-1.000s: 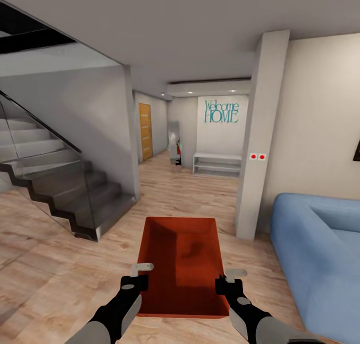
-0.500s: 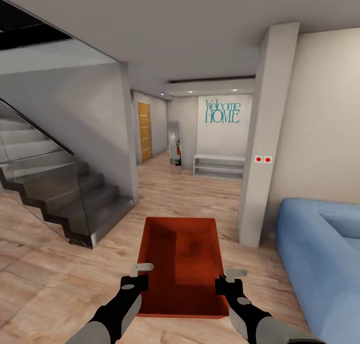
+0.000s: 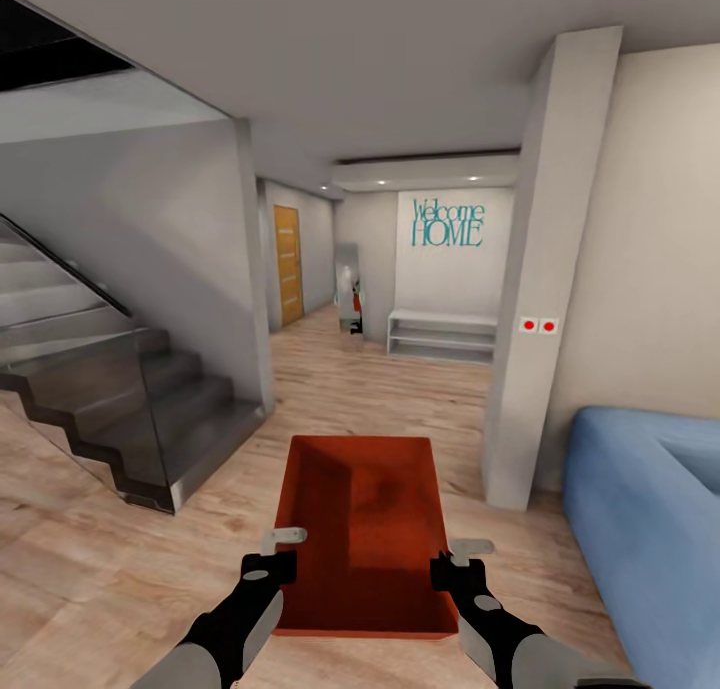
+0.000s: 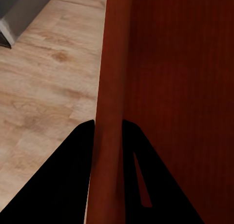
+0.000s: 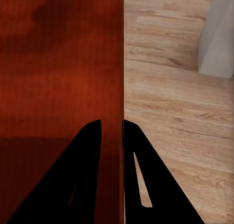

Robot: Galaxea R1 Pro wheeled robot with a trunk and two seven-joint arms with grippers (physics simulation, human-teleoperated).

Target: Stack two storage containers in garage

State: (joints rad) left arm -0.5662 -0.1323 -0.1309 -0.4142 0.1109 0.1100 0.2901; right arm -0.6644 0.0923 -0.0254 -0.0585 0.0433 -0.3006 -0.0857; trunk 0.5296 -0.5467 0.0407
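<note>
Both grippers, left point(image 3: 283, 552) and right point(image 3: 458, 561), clamp opposite walls of the bin point(image 3: 365, 529), keeping it level for carrying.

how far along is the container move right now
Early stage. One storage container is lifted off the wood plank floor, with the left gripper and right gripper each shut on a side wall. Carrying it toward the hallway is in hand. Reaching the garage, setting it down and stacking the second remain.

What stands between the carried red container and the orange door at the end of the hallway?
Nothing visible on the wood floor ahead. The container is held by both grippers, left and right; the orange door lies past the staircase and pillar flanking the way.
</note>
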